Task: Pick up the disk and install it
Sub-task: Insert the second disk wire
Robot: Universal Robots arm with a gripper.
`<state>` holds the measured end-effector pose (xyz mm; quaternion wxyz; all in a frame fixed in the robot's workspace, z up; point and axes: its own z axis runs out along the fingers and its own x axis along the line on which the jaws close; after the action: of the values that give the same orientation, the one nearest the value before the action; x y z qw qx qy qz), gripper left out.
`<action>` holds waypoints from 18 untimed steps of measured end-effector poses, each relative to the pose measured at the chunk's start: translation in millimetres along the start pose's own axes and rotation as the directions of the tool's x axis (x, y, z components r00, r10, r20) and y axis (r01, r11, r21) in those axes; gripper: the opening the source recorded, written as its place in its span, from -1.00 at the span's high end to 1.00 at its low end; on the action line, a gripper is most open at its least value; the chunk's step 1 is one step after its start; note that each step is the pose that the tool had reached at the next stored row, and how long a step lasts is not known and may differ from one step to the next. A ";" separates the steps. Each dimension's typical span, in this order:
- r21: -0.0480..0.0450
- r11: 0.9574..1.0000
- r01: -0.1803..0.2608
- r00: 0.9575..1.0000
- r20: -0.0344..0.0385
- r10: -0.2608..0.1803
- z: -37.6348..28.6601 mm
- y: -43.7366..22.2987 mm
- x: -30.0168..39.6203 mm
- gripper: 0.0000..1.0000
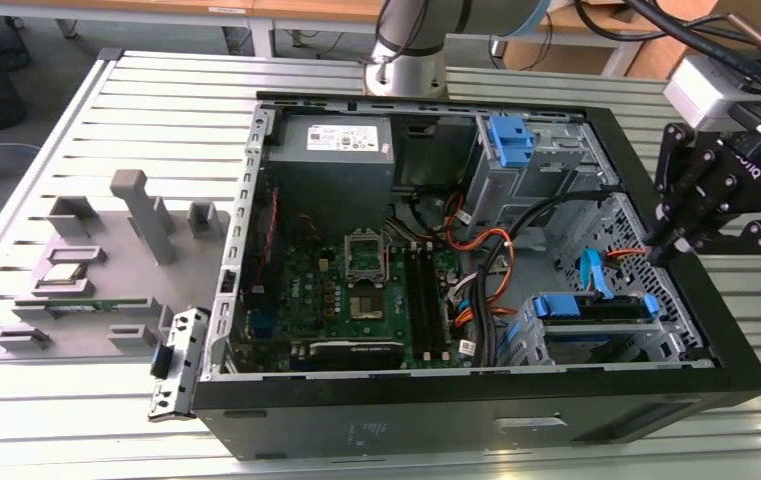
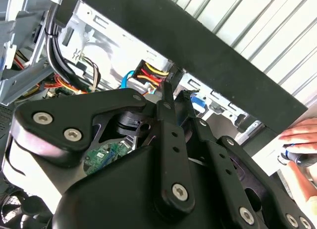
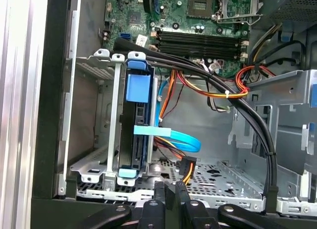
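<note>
Disk sits in the drive cage at the front corner of the open case in the exterior view, flat between its blue rails, so it looks already seated. The gripper hangs just outside that corner, above the case wall on the exterior view's right and apart from the disk. Its fingers appear slightly open with nothing between them.

In the second wrist view the gripper points down past the black case rim toward a bundle of red and yellow wires. A person's hand rests outside the case, close to the arm's side. I judge that any motion here should stay slow and inside the case outline.

In the first wrist view the disk stands on edge in the cage, its blue tab outermost. A blue ribbon cable runs off its side. The gripper is slightly open just beside a black connector with orange leads.

Doing this step well probably means pressing squarely on the rail tab, not on the label face. The fingertips should keep off the ribbon and the thick black cables, which could snag. Whether the rails have latched fully cannot be told.
</note>
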<state>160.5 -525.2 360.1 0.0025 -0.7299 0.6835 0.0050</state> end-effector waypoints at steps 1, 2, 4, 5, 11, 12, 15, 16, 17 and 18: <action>-0.001 1.000 0.000 1.000 0.000 0.000 0.6 -1.3 0.0 0.54; -0.001 1.000 0.000 1.000 0.000 0.000 1.4 -2.2 -0.1 0.54; -0.002 1.000 0.000 1.000 0.000 0.000 3.5 -3.2 0.0 0.54; -0.003 1.000 0.000 1.000 0.000 0.000 4.1 -3.3 0.1 0.54; -0.005 1.000 0.000 1.000 0.000 0.000 5.5 -3.5 -0.1 0.54; -0.005 1.000 0.000 1.000 0.001 0.000 5.7 -3.5 -0.1 0.54; -0.005 1.000 0.000 1.000 0.000 0.000 5.7 -3.5 -0.1 0.54; -0.005 1.000 0.000 1.000 0.000 0.000 5.7 -3.5 -0.1 0.54; -0.005 1.000 0.000 1.000 0.000 0.000 5.7 -3.5 -0.1 0.54; -0.005 1.000 0.000 1.000 0.000 0.000 5.7 -3.5 -0.1 0.54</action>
<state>164.0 -524.8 354.4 0.0009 -0.7299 0.6835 0.0067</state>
